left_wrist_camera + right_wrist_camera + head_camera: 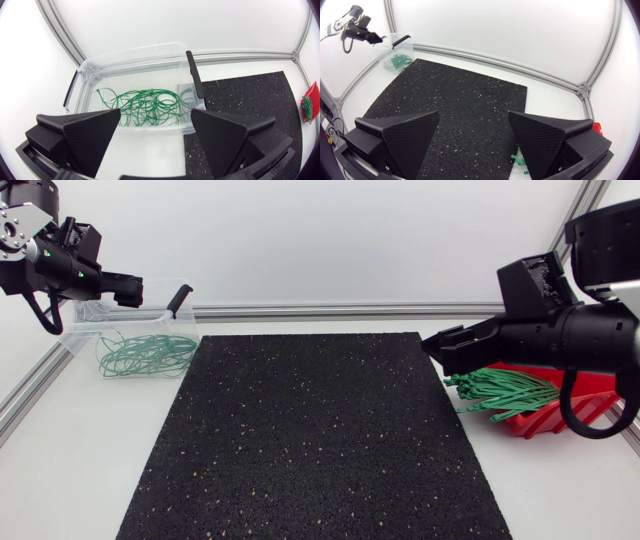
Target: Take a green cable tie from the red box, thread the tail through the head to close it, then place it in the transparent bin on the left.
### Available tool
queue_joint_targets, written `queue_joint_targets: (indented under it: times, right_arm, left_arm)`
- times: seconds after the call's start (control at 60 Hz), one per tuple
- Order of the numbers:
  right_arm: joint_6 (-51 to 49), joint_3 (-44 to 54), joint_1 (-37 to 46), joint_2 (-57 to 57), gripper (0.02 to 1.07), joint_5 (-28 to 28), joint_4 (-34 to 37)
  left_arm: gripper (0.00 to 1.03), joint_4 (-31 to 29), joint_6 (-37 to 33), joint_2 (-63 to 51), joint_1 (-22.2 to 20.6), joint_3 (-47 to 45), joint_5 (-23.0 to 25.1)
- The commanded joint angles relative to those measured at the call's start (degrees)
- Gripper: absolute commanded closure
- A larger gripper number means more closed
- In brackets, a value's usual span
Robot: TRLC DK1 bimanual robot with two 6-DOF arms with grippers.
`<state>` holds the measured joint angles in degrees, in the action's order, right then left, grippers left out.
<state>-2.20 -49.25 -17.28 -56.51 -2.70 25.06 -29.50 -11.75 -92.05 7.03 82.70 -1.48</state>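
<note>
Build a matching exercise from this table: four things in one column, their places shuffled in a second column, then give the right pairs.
Things
1. looped cable ties
2. straight cable ties
3. black mat
4. left gripper

Places
A. on the table between the two containers
B. over the transparent bin, fingers open
C. in the red box, tips poking out toward the mat
D. lying inside the transparent bin

Pairs: 1-D, 2-C, 3-A, 4-B
</note>
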Motion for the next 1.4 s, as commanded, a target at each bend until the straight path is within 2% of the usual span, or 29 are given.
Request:
queue_joint_targets:
  times: [0.0,0.1,0.183,0.483,0.683,0.8,1.0,1.383]
  right_arm:
    - [-2.81,3.11,3.92,2.72,0.06,0.50,-1.06]
    - [-4.57,5.84,8.14,5.62,0.06,0.41,-1.94]
    - [-5.98,8.65,11.21,8.43,0.06,0.33,-3.00]
    - [-6.07,17.53,14.82,21.27,0.06,0.50,-4.49]
    - [-5.38,22.64,14.87,28.52,0.06,2.01,-6.63]
    - [-4.49,25.78,15.15,31.82,0.07,2.09,-8.80]
    - [-2.80,31.71,15.69,38.06,0.06,2.25,-12.91]
    - [0.29,42.55,16.67,49.46,0.06,2.53,-20.42]
  left_arm:
    - [0.03,0.49,2.34,3.28,-0.08,-5.00,-0.28]
    - [0.03,4.54,5.51,7.24,-0.52,-11.24,-0.28]
    - [0.03,12.62,6.65,12.07,-1.14,-18.71,-0.28]
    - [0.03,19.12,8.32,24.37,-2.54,-35.23,-0.19]
    - [0.03,30.99,8.94,33.52,-3.07,-48.07,-0.19]
    - [0.03,33.89,10.08,36.42,-4.21,-53.16,0.07]
    - [0.03,42.15,10.61,40.72,-5.09,-60.99,0.42]
    - [0.03,55.51,11.57,43.80,-4.48,-71.01,0.33]
